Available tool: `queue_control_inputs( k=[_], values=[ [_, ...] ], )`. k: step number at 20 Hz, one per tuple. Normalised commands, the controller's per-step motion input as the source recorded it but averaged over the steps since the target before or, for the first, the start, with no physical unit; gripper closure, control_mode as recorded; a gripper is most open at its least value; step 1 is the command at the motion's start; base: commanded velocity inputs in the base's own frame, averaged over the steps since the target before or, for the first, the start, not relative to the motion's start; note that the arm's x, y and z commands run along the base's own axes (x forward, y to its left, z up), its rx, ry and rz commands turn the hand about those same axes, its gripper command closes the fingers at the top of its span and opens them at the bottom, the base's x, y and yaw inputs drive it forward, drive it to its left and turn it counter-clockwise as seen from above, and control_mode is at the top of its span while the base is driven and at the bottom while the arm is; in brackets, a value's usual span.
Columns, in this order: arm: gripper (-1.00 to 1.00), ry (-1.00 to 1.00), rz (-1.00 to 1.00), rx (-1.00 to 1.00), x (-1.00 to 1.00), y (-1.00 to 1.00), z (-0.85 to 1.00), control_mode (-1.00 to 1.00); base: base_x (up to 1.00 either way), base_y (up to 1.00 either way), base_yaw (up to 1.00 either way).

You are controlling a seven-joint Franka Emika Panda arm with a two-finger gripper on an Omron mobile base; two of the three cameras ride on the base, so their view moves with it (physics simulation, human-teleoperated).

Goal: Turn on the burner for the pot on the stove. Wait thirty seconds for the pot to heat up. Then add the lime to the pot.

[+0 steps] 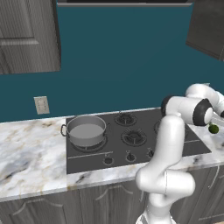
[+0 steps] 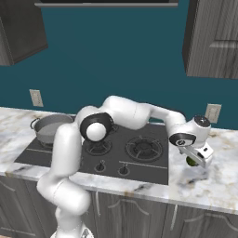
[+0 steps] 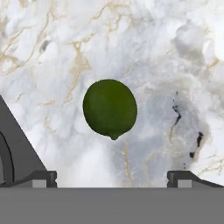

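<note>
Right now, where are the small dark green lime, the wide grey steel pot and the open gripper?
small dark green lime [image 3: 110,108]: hand view, middle of its skin.
wide grey steel pot [image 1: 86,130]: left base view, pale inside.
gripper [image 2: 199,161]: right base view, between its fingertips.

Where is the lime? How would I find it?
Start at the dark stove, then look at the marble counter on the side away from the pot. The lime lies there under the open claw: a small dark green ball, nothing else green nearby.

The pot [image 1: 86,130] sits on the stove's [image 1: 175,151] far-left burner; the lime [image 3: 110,108] lies on the counter [image 2: 218,181] right of the stove.
</note>
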Motion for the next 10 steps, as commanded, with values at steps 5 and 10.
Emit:
queue_control_inputs(
  k=[5, 10],
  values=[
    [-1.00, 0.00, 0.00, 0.00, 0.32, 0.00, -0.28, -1.00, 0.00, 0.00, 0.00],
    [-1.00, 0.00, 0.00, 0.00, 0.31, -0.02, -0.29, -1.00, 0.00, 0.00, 0.00]
  ],
)
